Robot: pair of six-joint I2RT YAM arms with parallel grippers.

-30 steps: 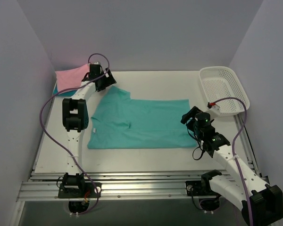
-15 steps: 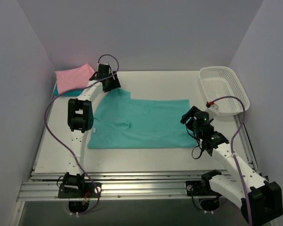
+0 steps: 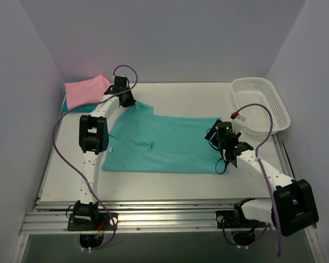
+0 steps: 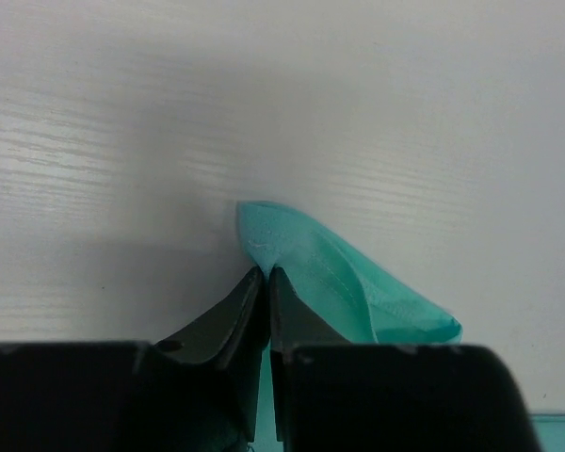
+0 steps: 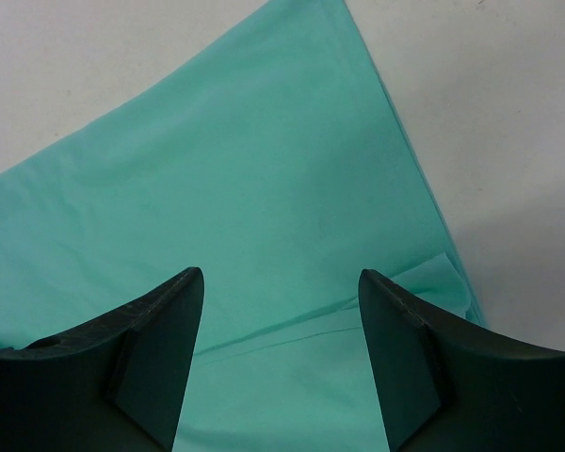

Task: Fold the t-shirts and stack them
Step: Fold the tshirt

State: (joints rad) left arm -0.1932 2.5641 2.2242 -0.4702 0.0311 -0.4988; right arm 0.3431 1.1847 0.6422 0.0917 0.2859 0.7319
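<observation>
Left gripper (image 4: 266,275) clenched on the far-left sleeve tip of the teal-green t-shirt (image 3: 164,143). Right gripper (image 5: 281,275) spread wide, holding nothing, just above that shirt's right end.

3 shirts:
- Teal-green one flat mid-table (image 3: 170,181), long axis left-right, sleeve end left.
- Pink t-shirt (image 3: 85,89) folded on teal-blue t-shirt (image 3: 75,108), far-left corner.

1 mesh basket (image 3: 260,101), far right. Left arm stretched far out; right arm angled inward.

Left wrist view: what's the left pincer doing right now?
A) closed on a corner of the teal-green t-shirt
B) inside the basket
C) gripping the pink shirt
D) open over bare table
A: the left pincer has its tips together on a raised corner of the teal-green t-shirt.
</observation>
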